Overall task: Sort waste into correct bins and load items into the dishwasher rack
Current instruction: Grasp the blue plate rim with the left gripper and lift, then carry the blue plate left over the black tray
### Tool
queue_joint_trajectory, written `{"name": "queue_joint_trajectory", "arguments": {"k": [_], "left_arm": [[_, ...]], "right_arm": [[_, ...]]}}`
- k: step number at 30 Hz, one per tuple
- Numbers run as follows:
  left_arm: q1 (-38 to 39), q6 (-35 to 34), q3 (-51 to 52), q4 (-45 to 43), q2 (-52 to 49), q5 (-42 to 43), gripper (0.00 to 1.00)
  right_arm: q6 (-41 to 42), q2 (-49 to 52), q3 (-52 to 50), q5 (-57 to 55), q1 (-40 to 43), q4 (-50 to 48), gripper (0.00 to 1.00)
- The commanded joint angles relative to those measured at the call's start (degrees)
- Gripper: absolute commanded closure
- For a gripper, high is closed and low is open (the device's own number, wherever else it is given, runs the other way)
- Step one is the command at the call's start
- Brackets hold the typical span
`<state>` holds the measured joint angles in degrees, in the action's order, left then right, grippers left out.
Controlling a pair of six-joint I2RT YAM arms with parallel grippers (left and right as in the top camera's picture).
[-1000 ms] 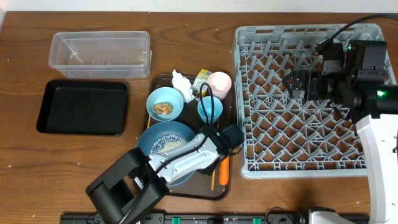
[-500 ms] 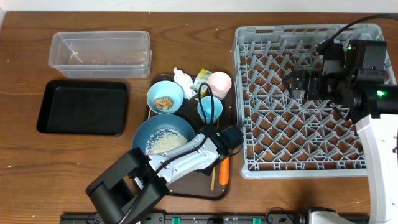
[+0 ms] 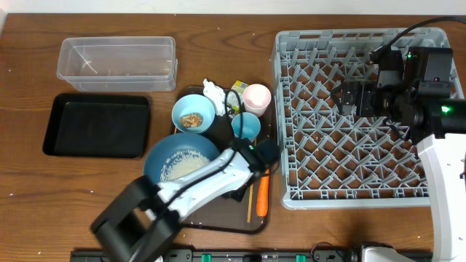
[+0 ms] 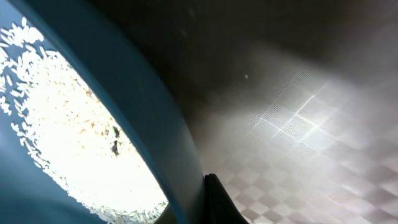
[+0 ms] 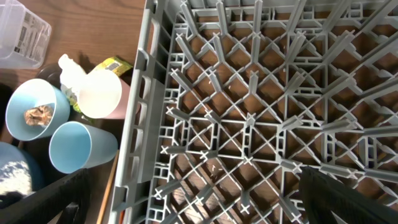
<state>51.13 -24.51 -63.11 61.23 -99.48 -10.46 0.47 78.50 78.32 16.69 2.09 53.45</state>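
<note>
My left gripper (image 3: 234, 157) is shut on the right rim of the large blue plate (image 3: 169, 154), which carries white rice (image 3: 182, 169). In the left wrist view the plate rim (image 4: 155, 124) and rice (image 4: 74, 124) fill the left part of the frame, with one finger (image 4: 217, 199) against the rim. The small bowl (image 3: 193, 109) holds the brown lump (image 3: 192, 121). The light-blue cup (image 3: 246, 126), pink cup (image 3: 256, 95), tissue (image 3: 212, 91), wrapper (image 3: 236, 90), carrot (image 3: 262, 195) and chopsticks (image 3: 248, 207) are on the brown tray (image 3: 218, 220). My right gripper (image 5: 199, 199) is open and empty above the grey rack (image 3: 349, 196).
The clear tub (image 3: 116, 40) stands at the back left, with the black tray (image 3: 97, 125) in front of it. The rack (image 5: 249, 118) has upright pegs throughout. My left arm lies across the front of the brown tray.
The blue plate has moved left and a little back in my left gripper, and the rice has shifted on it. The right arm has not moved.
</note>
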Motion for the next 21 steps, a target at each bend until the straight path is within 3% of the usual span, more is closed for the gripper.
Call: {"name": "queue_joint_trajectory", "arguments": {"k": [1,9,14,21], "left_arm": [[-0.68,-1.18,-2.69,1.20,6.25,-0.94,0.93],[-4.22,-2.82,-2.86,1.18,16.94,-0.96,0.94],[-11.78,-2.03,-2.86,-0.46,20.28,-0.92,0.94],[-24.57,5.31,-2.86,-6.99,20.50,4.98,0.94]], "right_arm": [[0.76,0.26,1.05,-0.17,0.50,-0.11,0.01],[0.76,0.26,1.05,-0.17,0.52,-0.11,0.01],[0.76,0.26,1.05,-0.17,0.50,-0.11,0.01],[0.76,0.26,1.05,-0.17,0.50,-0.09,0.01]]}}
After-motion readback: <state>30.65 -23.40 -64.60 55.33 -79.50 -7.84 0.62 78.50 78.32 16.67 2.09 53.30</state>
